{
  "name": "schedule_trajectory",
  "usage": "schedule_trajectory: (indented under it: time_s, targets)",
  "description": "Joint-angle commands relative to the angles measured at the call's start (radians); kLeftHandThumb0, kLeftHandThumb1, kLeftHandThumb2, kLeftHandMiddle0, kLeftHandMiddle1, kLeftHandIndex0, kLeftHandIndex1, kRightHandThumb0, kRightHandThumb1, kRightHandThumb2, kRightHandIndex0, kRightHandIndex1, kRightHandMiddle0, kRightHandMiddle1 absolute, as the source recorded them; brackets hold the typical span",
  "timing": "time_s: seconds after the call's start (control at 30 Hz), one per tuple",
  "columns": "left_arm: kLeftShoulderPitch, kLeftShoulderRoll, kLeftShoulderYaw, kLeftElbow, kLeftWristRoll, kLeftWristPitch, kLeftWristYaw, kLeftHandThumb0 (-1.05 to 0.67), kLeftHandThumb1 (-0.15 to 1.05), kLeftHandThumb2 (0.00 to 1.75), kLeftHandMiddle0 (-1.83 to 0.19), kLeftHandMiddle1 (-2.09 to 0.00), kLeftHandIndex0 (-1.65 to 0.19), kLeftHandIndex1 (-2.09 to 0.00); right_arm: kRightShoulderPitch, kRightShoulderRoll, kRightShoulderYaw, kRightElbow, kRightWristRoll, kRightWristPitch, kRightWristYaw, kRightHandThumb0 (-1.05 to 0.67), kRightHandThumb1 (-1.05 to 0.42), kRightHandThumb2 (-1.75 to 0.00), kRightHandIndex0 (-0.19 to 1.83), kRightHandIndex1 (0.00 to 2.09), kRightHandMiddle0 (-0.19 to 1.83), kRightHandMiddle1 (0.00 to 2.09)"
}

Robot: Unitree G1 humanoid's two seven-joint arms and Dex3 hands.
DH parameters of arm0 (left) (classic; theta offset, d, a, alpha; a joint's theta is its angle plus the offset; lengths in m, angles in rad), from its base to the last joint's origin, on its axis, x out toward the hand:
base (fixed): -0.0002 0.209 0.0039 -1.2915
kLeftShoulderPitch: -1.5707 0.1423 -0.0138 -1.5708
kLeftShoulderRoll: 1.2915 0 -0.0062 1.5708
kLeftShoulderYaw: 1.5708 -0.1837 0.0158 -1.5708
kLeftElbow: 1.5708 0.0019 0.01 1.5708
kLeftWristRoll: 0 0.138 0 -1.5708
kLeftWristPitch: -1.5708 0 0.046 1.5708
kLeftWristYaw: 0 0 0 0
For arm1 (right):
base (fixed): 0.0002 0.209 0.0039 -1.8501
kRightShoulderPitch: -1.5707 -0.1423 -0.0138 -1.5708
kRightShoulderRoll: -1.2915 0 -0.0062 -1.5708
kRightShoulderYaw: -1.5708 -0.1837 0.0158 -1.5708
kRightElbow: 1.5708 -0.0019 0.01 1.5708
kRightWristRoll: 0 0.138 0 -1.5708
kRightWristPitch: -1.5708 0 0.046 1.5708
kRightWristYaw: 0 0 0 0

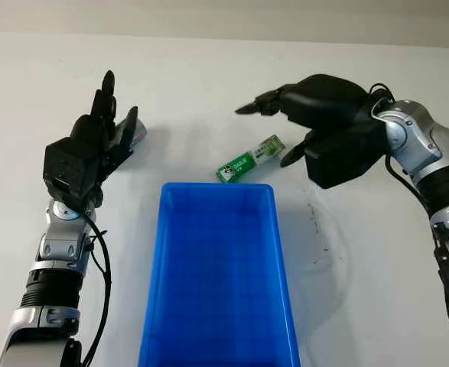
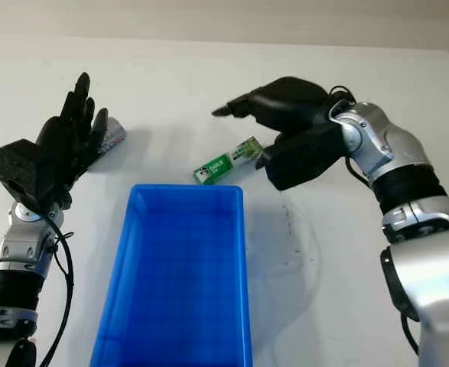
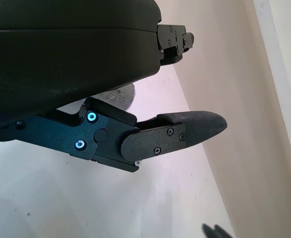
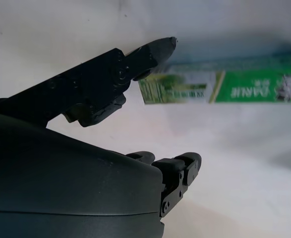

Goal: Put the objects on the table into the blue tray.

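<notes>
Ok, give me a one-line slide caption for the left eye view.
Open right hand reaches over the green box lying just beyond the blue tray; open left hand waits by a small wrapped item.

Your left hand (image 1: pixel 94 145) is sitting at the left, open and holding nothing, with its arm coming up from the bottom left corner. Your right hand (image 1: pixel 316 122) is open too, and its arm is bending in from the right.

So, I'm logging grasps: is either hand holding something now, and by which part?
Nothing is held. The right hand is open beside the green box, not gripping it; the left hand is open by a small object.
</notes>
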State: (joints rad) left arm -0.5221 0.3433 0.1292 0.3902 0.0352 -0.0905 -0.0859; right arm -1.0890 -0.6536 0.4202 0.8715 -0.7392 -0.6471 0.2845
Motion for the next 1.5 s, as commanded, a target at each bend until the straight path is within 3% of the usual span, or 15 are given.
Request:
schedule_trajectory:
  time_s: [0.0, 0.33, 0.63, 0.67, 0.73, 0.8, 1.07, 1.2, 1.23, 1.33, 1.47]
  targets:
    - [0.012, -0.001, -0.002, -0.021, -0.001, 0.006, -0.002, -0.69, 1.05, 0.59, 0.06, -0.06, 0.07, -0.06, -0.015, -0.012, 0.016, 0.017, -0.012, -0.015, -0.011, -0.33, -0.79, -0.06, 0.3, 0.11, 0.34, 0.1]
    - [0.02, 0.002, -0.004, -0.026, -0.002, 0.014, -0.021, -0.67, 1.05, 0.61, 0.09, -0.05, 0.1, -0.05, 0.018, 0.001, 0.058, 0.072, -0.032, -0.058, -0.072, -0.33, -0.83, -0.07, 0.45, 0.14, 0.47, 0.11]
    - [0.022, -0.008, -0.012, -0.027, 0.003, 0.011, -0.021, -0.64, 1.05, 0.61, 0.12, -0.05, 0.13, -0.04, 0.039, 0.044, 0.107, 0.149, -0.073, -0.108, -0.253, -0.31, -0.95, -0.07, 0.65, 0.24, 0.64, 0.2]
    - [0.023, -0.008, -0.013, -0.027, 0.003, 0.01, -0.02, -0.65, 1.05, 0.61, 0.12, -0.05, 0.13, -0.04, 0.04, 0.051, 0.11, 0.156, -0.072, -0.107, -0.259, -0.32, -0.96, -0.07, 0.65, 0.29, 0.63, 0.24]
    - [0.024, -0.007, -0.015, -0.025, 0.005, 0.005, -0.019, -0.66, 1.05, 0.6, 0.12, -0.05, 0.13, -0.04, 0.044, 0.065, 0.109, 0.171, -0.059, -0.114, -0.263, -0.32, -1.0, -0.06, 0.43, 0.81, 0.42, 0.73]
    - [0.025, -0.006, -0.016, -0.024, 0.007, 0.002, -0.018, -0.66, 1.05, 0.61, 0.12, -0.05, 0.13, -0.04, 0.05, 0.077, 0.105, 0.182, -0.042, -0.117, -0.256, -0.33, -1.04, -0.07, 0.28, 1.13, 0.28, 1.06]
    - [0.03, -0.005, -0.02, -0.019, 0.021, -0.002, -0.01, -0.67, 1.05, 0.61, 0.11, -0.06, 0.13, -0.05, 0.062, 0.087, 0.125, 0.183, -0.049, -0.14, -0.279, -0.4, -1.05, -0.24, 0.13, 1.65, 0.12, 1.5]
    - [0.025, -0.004, -0.017, -0.009, 0.017, -0.007, -0.014, -0.67, 1.05, 0.61, 0.11, -0.06, 0.13, -0.05, 0.057, 0.076, 0.167, 0.166, -0.131, -0.131, -0.411, -0.5, -1.05, -0.28, 0.29, 1.98, 0.2, 1.71]
    - [0.024, -0.005, -0.016, -0.007, 0.015, -0.008, -0.014, -0.67, 1.05, 0.61, 0.11, -0.06, 0.13, -0.05, 0.055, 0.074, 0.171, 0.168, -0.142, -0.132, -0.44, -0.52, -1.05, -0.29, 0.45, 2.05, 0.29, 1.81]
    - [0.021, -0.003, -0.017, 0.001, 0.017, -0.015, -0.013, -0.67, 1.05, 0.61, 0.11, -0.06, 0.13, -0.05, 0.046, 0.072, 0.173, 0.184, -0.148, -0.138, -0.478, -0.52, -1.05, -0.32, 0.72, 2.09, 0.37, 2.06]
    - [0.019, 0.0, -0.017, 0.007, 0.016, -0.019, -0.018, -0.68, 1.05, 0.61, 0.11, -0.05, 0.13, -0.05, 0.032, 0.066, 0.148, 0.19, -0.13, -0.124, -0.529, -0.48, -1.05, -0.29, 0.75, 2.09, 0.41, 2.09]
